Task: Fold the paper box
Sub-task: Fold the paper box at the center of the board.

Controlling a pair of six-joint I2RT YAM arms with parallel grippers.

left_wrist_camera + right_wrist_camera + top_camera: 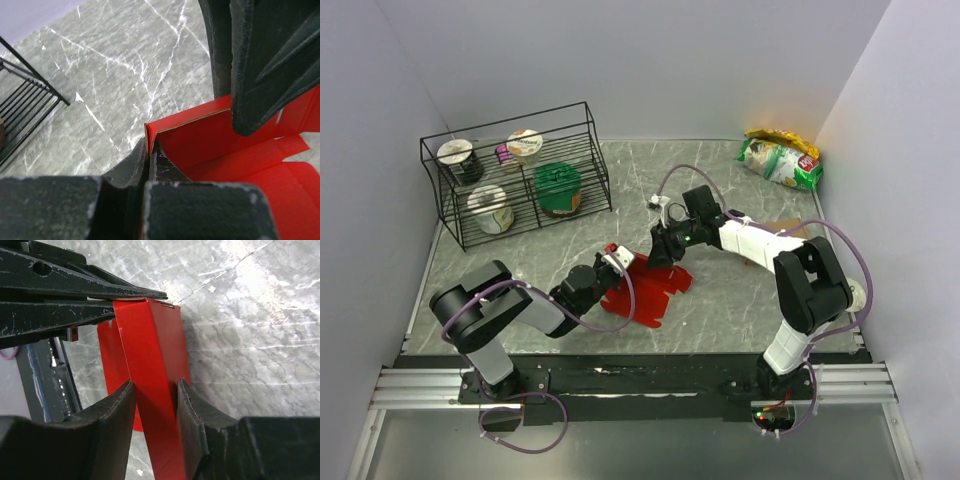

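Note:
The red paper box (650, 290) lies partly folded mid-table, one wall raised between the two arms. My left gripper (613, 258) is shut on a corner of that raised wall (225, 145); the thin card edge is pinched between its fingertips (148, 145). My right gripper (663, 250) comes from the far side and straddles the same folded wall (150, 340). Its two fingers are closing on both faces of the red strip (155, 385). The left fingers (100, 295) show at the top left of the right wrist view. The right fingers (270, 65) fill the top right of the left wrist view.
A black wire rack (515, 175) holding several cups stands at the back left. A green and yellow snack bag (780, 158) lies at the back right. A brown cardboard piece (788, 225) shows behind the right arm. White walls close three sides.

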